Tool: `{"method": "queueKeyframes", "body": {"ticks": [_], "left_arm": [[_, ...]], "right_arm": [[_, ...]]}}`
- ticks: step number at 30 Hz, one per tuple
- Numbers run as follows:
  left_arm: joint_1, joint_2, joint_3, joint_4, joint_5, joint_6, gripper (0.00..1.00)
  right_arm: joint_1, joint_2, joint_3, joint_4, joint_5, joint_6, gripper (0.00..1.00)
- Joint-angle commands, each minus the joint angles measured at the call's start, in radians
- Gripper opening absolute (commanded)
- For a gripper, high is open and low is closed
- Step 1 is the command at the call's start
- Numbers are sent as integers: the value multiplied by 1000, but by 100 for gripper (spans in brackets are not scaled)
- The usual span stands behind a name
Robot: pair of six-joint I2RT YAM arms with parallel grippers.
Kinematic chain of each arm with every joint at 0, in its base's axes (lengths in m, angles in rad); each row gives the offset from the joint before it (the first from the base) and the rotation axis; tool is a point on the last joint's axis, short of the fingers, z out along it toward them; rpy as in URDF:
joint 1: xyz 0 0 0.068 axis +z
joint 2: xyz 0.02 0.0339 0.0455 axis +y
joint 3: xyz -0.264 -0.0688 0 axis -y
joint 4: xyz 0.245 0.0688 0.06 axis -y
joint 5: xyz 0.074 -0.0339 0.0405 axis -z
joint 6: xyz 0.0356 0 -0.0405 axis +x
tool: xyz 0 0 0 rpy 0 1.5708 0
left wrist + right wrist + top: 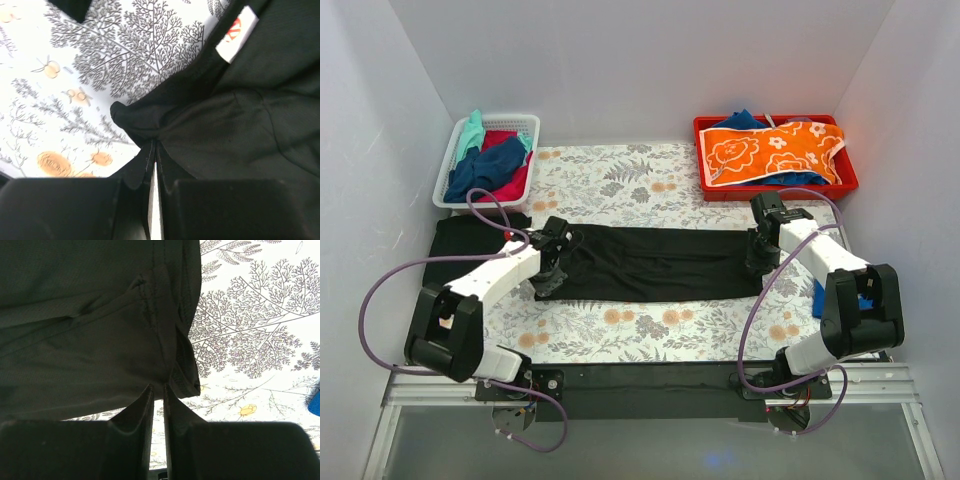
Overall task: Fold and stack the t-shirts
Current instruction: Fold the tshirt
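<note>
Black t-shirt (660, 262): lies as a long band across the middle of the fern-patterned table covering (620, 180), with one arm at each end.
Left gripper (153, 150): clenched on a bunched fold at the shirt's left end. The fingers meet with cloth between them.
Neck label (237, 34): red and white, tilted, print too small to read.
Right gripper (158, 390): fingers nearly together at the stitched hem. It seems to pinch the edge, though the cloth inside the slit is in shadow.
Second black cloth (460, 240): flat at the far left, partly under the left arm and its cable.
White basket (450, 165): far left corner, holding teal, blue and red shirts, heaped and overlapping.
Red tray (775, 190): far right corner, holding an orange flowered cloth over blue ones.
Blue item (817, 298): beside the right arm, mostly hidden.
</note>
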Motion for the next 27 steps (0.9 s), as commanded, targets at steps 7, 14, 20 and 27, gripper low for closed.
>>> {"method": "queueKeyframes", "body": {"ticks": [7, 14, 20, 27], "left_arm": [[7, -157, 42, -102, 8, -33, 0], [7, -206, 17, -171, 17, -72, 0], [7, -150, 11, -259, 5, -158, 0], [7, -107, -13, -265, 40, -205, 0]], "right_arm": [[8, 31, -48, 36, -44, -10, 18], [11, 39, -77, 40, -49, -4, 17], [11, 59, -145, 10, -30, 56, 13], [0, 85, -160, -35, 78, 91, 8]]}}
